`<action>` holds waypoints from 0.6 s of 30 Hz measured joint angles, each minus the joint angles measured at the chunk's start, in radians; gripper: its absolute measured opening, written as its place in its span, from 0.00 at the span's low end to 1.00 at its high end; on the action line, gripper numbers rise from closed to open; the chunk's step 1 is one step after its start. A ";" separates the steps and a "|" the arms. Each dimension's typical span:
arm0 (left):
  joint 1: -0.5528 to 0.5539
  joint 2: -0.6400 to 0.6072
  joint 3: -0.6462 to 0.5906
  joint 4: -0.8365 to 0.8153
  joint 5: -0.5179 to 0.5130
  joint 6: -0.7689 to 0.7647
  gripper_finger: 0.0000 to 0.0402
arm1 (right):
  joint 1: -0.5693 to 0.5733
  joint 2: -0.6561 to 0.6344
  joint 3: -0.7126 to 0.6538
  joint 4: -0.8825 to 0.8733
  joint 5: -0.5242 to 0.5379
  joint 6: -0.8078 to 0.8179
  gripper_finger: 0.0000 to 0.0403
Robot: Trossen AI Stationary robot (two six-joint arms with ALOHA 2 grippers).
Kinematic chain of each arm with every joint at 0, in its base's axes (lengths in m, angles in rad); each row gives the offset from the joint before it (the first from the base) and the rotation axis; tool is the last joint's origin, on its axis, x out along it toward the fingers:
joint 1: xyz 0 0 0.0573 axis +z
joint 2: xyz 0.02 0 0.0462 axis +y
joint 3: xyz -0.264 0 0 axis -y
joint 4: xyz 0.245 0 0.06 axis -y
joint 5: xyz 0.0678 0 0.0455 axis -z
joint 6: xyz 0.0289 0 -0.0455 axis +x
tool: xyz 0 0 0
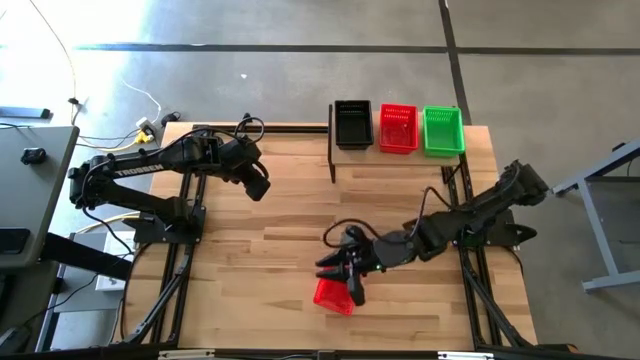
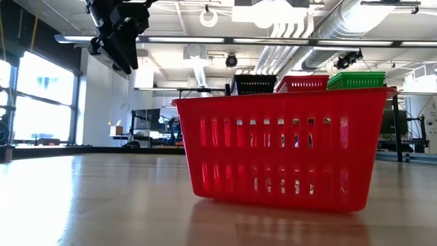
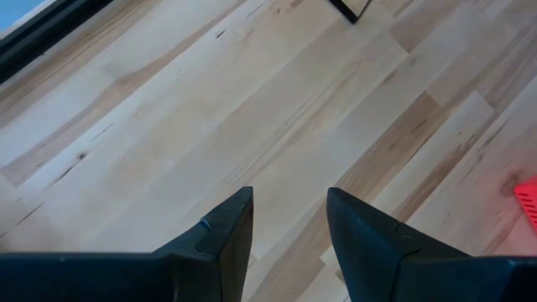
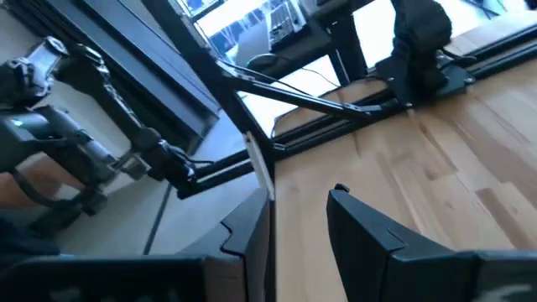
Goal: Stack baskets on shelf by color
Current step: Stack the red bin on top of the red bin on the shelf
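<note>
A red basket stands by its bottom on the table near the near edge, and it fills the low view. My right gripper is open, high over the table at the basket's far left corner, fingers pointing toward the table's left. My left gripper is open and hovers above bare wood left of centre. A corner of the red basket shows in its wrist view. On the shelf at the far edge stand black, red and green baskets. My right gripper has one finger over the red basket's far left corner in the high view. Its wrist view shows only table between the fingers, and it is clear of the basket.
Bare tabletop lies between the two arms and between the red basket and the shelf. Black cables loop beside the right arm. The left arm's base shows beyond the right gripper's fingers.
</note>
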 joint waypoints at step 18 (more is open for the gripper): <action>0.000 0.000 0.000 -0.024 -0.001 0.046 0.35 | 0.057 0.415 0.577 -0.752 -0.066 0.041 0.27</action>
